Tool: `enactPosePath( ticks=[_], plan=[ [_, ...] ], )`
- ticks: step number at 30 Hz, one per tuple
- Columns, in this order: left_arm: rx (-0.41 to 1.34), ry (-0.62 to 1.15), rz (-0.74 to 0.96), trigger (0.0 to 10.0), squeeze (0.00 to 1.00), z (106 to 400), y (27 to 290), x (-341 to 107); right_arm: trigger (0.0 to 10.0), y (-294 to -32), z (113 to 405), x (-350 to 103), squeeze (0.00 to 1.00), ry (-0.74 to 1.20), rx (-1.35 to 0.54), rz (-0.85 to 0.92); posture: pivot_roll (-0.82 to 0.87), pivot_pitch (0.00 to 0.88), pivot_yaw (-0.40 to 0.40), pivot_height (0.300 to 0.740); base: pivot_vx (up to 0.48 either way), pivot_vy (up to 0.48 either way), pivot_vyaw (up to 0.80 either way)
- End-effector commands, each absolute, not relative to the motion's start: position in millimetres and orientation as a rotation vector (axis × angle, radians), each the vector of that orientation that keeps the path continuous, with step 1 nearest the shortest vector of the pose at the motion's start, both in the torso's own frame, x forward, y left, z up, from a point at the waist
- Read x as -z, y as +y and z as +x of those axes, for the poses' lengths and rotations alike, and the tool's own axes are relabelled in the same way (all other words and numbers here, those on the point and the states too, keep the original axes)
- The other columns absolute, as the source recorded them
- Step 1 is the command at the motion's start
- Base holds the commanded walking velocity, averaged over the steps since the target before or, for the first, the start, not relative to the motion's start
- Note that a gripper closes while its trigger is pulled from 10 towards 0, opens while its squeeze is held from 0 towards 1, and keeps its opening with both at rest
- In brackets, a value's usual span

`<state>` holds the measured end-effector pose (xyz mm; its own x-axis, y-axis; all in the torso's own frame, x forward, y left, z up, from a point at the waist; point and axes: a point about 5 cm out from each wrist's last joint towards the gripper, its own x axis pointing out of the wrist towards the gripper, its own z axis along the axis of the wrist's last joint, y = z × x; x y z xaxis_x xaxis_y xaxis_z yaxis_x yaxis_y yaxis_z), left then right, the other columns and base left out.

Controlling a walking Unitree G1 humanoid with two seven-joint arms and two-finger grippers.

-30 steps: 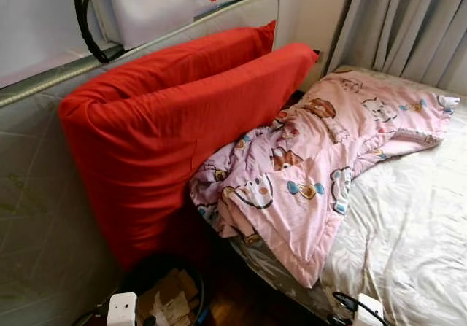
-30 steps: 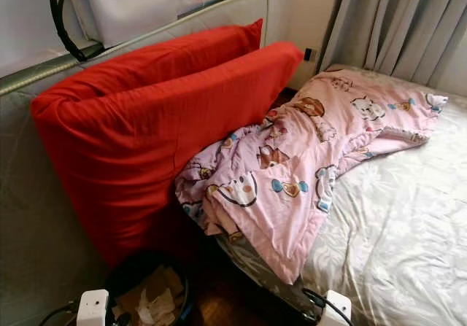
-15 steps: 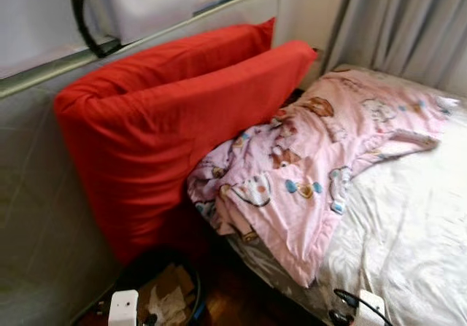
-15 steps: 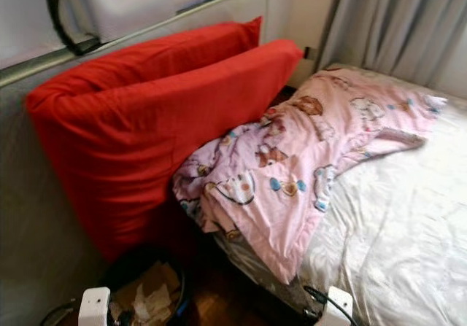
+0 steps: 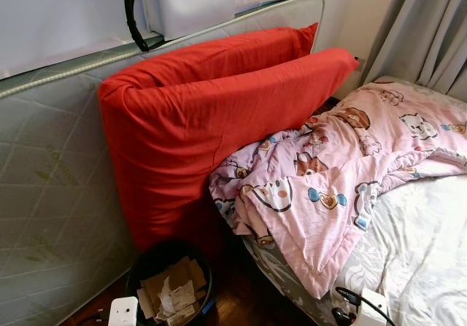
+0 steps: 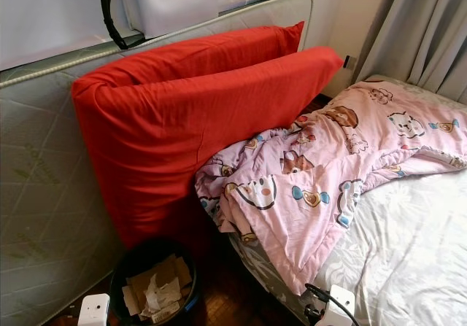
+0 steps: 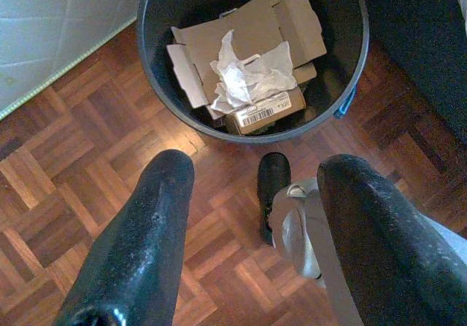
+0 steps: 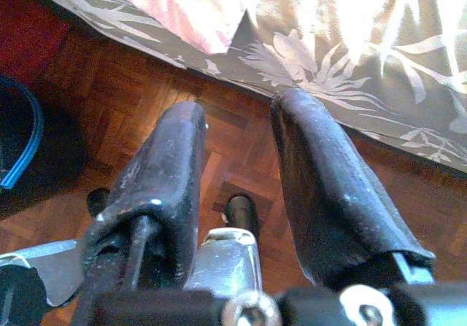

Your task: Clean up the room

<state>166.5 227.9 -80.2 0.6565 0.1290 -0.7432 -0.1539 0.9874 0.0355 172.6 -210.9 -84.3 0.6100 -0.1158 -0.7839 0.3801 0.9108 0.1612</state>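
I see a rumpled pink cartoon-print quilt (image 5: 328,173) heaped across the near-left part of the bed, one corner hanging over the bed's near edge toward the floor. It lies on a pale, shiny bedsheet (image 5: 423,246) that covers the right side of the scene. The quilt's left edge presses against a large red fabric-covered cushion (image 5: 204,129), which stands on edge and leans on an upright grey quilted mattress (image 5: 51,187) set against the left wall. On top of that mattress, at the far left, rests a white bag with a black strap (image 5: 182,1). Grey curtains (image 5: 438,34) hang at the far right.

On the dark parquet wood floor (image 7: 66,144), near the foot of the red cushion and just beside the bed's corner, stands a round black waste bin (image 7: 149,63). It holds flattened brown cardboard pieces (image 7: 241,34), a crumpled white paper (image 7: 244,78) and a small box with a barcode label.

My left gripper (image 7: 252,224) hangs above the floor on the near side of the bin, its two black fingers spread apart with nothing between them. My right gripper (image 8: 237,173) hangs low beside the bed's near edge, where a grey leaf-patterned bed skirt (image 8: 350,92) drops to the floor; its fingers stand slightly parted and hold nothing.
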Motion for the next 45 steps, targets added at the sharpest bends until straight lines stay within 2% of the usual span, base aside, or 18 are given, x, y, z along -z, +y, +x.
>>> enactPosePath(
  ticks=[1, 8, 20, 25, 36, 45],
  plan=[
    [-0.17, 0.86, -0.035, 10.0, 0.0, 160.9, 228.1, 82.8, 10.0, -214.0, 173.0, 83.6, 0.0, 0.864, 0.325, 0.329, 0.1, 0.0, -0.052, 0.74, 0.0, 0.0, 0.0],
    [-0.177, 0.852, -0.043, 10.0, 0.0, 162.3, 229.6, 81.8, 10.0, -218.2, 174.3, 82.1, 0.0, 0.859, 0.341, 0.302, 0.1, 0.0, -0.057, 0.74, 0.0, 0.0, -0.39],
    [-0.179, 0.839, -0.053, 10.0, 0.0, 161.3, 227.8, 82.1, 10.0, -218.5, 177.7, 80.6, 0.0, 0.852, 0.336, 0.298, 0.11, 0.0, -0.065, 0.74, 0.281, 0.0, 0.0],
    [-0.179, 0.835, -0.055, 10.0, 0.0, 162.2, 226.7, 81.9, 10.0, -218.0, 177.9, 80.7, 0.0, 0.855, 0.344, 0.309, 0.11, 0.0, -0.065, 0.74, 0.333, 0.0, -0.73],
    [-0.188, 0.827, -0.054, 10.0, 0.0, 162.2, 224.7, 82.0, 10.0, -218.3, 179.5, 79.6, 0.0, 0.851, 0.313, 0.28, 0.12, 0.0, -0.076, 0.74, 0.319, 0.0, 0.0],
    [-0.206, 0.795, -0.066, 10.0, 0.0, 154.6, 232.4, 81.4, 10.0, -214.5, 189.2, 74.8, 0.0, 0.805, 0.262, 0.276, 0.12, 0.0, -0.077, 0.74, 0.0, 0.0, 0.0]
  ],
)
